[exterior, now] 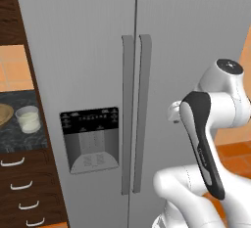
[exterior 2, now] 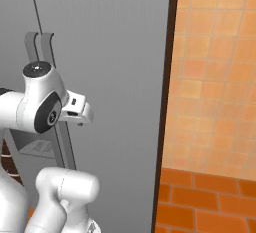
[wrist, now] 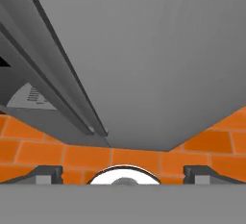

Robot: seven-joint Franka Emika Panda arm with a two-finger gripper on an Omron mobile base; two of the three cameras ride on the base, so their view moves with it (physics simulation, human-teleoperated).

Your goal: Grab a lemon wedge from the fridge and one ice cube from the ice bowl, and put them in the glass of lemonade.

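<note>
Facing the fridge (wrist: 144,50), gripper (wrist: 124,172) spread wide, nothing between its fingertips (wrist: 45,172), low in the hand view. Fridge doors shut; both long handles (exterior: 136,114) run down centre frame of left base view. Glass of lemonade (exterior: 28,119) and ice bowl (exterior: 4,114) sit at left edge on dark counter (exterior: 19,141).

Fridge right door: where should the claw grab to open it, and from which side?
Probably the right door's long vertical handle on the fridge, around mid-height. Come straight in from the front with the open claw straddling the bar sideways: it is slim, upright and stands proud of the door.
</note>
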